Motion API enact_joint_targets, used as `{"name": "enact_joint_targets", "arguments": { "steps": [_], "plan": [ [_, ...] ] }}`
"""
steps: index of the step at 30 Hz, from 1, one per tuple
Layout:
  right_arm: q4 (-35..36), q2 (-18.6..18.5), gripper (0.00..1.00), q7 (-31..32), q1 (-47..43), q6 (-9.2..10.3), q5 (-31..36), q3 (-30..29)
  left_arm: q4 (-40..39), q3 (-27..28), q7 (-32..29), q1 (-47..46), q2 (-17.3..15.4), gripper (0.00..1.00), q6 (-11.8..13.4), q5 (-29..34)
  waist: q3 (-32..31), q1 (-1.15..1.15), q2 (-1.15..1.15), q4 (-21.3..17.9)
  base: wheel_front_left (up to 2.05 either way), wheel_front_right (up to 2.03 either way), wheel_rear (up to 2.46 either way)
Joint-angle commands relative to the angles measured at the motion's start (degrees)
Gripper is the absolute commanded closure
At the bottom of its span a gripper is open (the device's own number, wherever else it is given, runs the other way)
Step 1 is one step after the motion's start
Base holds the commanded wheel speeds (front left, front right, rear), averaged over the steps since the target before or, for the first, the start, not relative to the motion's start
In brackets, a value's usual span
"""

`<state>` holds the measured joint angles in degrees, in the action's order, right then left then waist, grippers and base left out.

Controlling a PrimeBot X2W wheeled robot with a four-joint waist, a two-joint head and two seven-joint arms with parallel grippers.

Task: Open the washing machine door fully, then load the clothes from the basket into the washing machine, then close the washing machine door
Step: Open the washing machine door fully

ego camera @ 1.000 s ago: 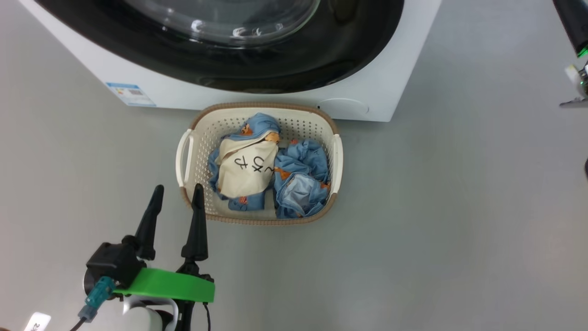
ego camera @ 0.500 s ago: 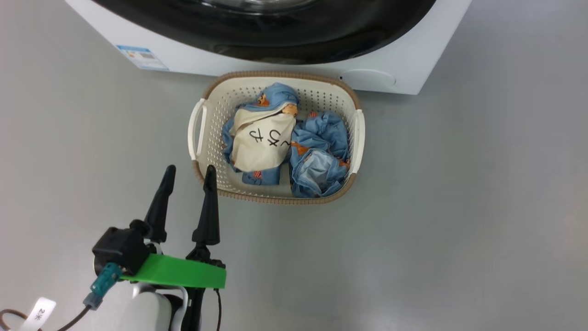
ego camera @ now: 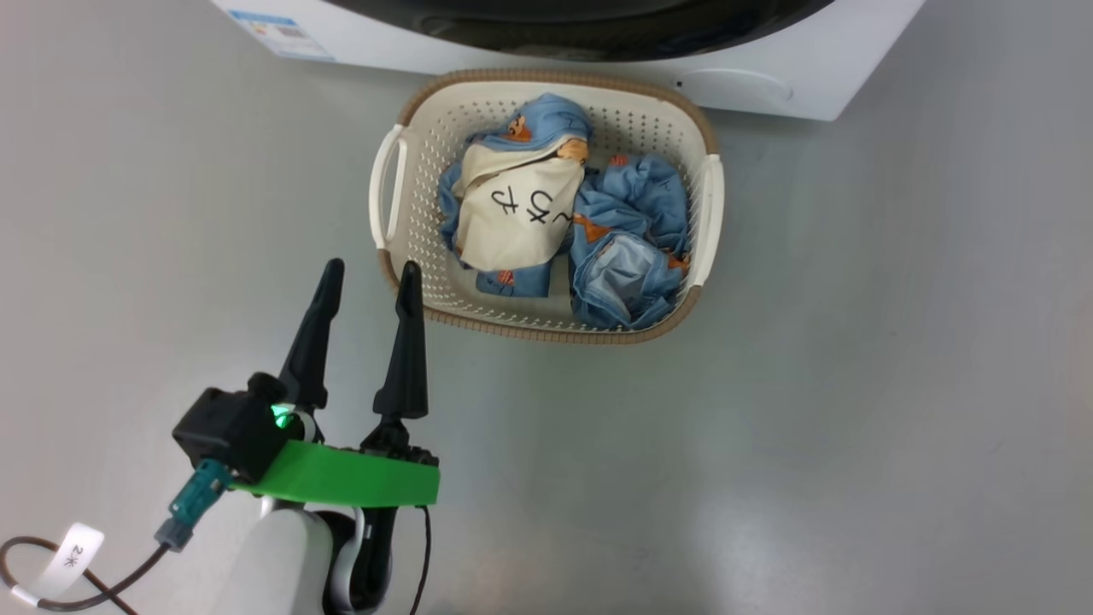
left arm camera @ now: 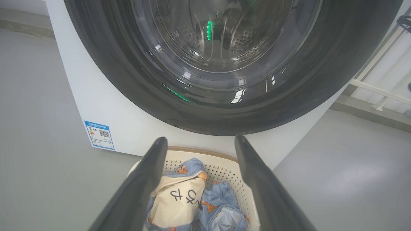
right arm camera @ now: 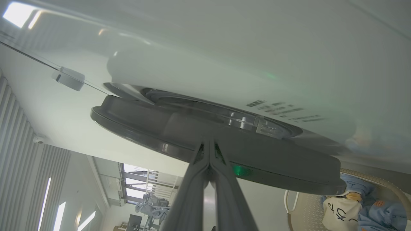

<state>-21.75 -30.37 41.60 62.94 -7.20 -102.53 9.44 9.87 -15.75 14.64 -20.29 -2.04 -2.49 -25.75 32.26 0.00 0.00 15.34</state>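
Left hand [ego camera: 372, 266] hovers, fingers spread wide, just beside the basket [ego camera: 546, 335], which sits on the floor [ego camera: 854, 427] at the foot of the washing machine [ego camera: 820, 60], clothes [ego camera: 521, 209] heaped inside. Right hand [right arm camera: 208, 142] is pressed together, tips at the door [right arm camera: 257, 166] rim.

The basket [ego camera: 418, 196] is cream, perforated, brown-rimmed. The clothes [ego camera: 636, 192] are light blue with orange-brown prints; the cream cloth [ego camera: 512, 218] carries black characters.
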Motion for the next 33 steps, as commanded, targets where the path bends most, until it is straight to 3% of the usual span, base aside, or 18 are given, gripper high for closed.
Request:
{"name": "enact_joint_targets", "arguments": {
  "steps": [1, 18, 33],
  "plan": [
    [1.0, 0.4, 1.00, 0.6, 1.3, -0.29, 1.1, -0.1, -2.0, 1.4, 0.4, -0.7, -0.8, 0.00, 0.3, -0.5, 1.4, 0.00, 0.00, 1.2, 0.00, 0.00, 0.00],
    [-0.8, 3.2, 1.00, 4.0, 8.7, -0.29, 6.5, 0.6, -4.3, -0.8, 0.4, -2.1, -0.8, 0.00, 1.5, -2.9, 5.4, 0.00, 0.00, 3.9, 0.00, 0.00, 0.00],
    [0.0, 5.2, 1.00, 5.7, 6.3, -0.29, 8.7, 1.2, -3.8, -1.1, 0.4, -1.7, -0.8, 0.00, 1.7, -3.2, 3.1, 0.00, 0.00, 4.0, 0.00, 0.00, 0.00]
  ]
}}
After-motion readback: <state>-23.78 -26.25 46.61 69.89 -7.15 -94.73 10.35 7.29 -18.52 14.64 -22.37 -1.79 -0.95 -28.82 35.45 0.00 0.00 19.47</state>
